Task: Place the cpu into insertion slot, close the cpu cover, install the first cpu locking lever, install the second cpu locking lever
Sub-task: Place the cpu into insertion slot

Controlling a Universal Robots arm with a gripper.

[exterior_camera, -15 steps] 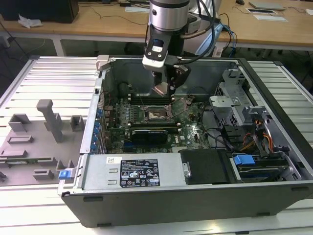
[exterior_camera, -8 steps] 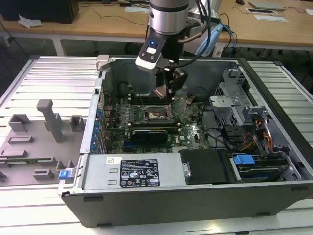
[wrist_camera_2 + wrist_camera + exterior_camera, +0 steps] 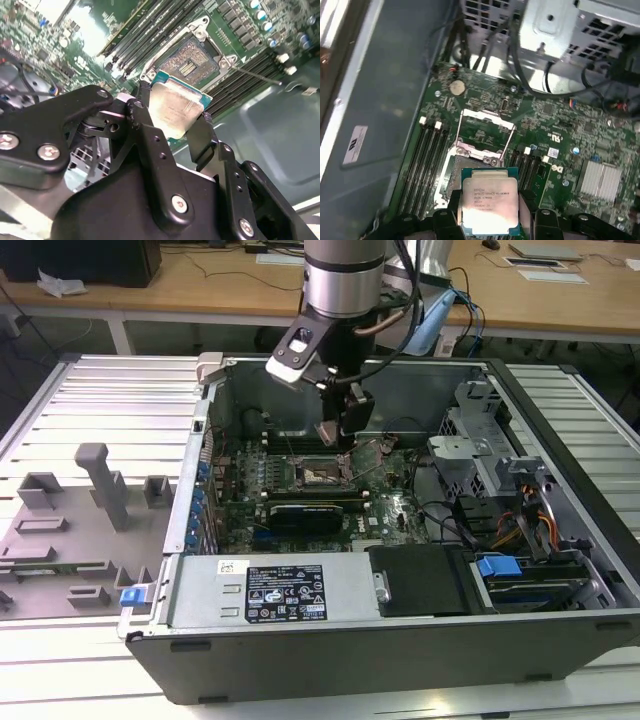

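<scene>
Placement is the step in hand: the gripper [image 3: 172,119] pinches the cpu [image 3: 490,207] by two opposite edges just above the slot [image 3: 187,59], and the cover [image 3: 485,131] stands open. Seating it likely calls for squaring it with the slot and lowering it flat. Its face is dull silvery metal, rimmed in green.

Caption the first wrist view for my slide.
Gripper holds the cpu close above the uncovered insertion slot; cpu cover swung open.
</scene>
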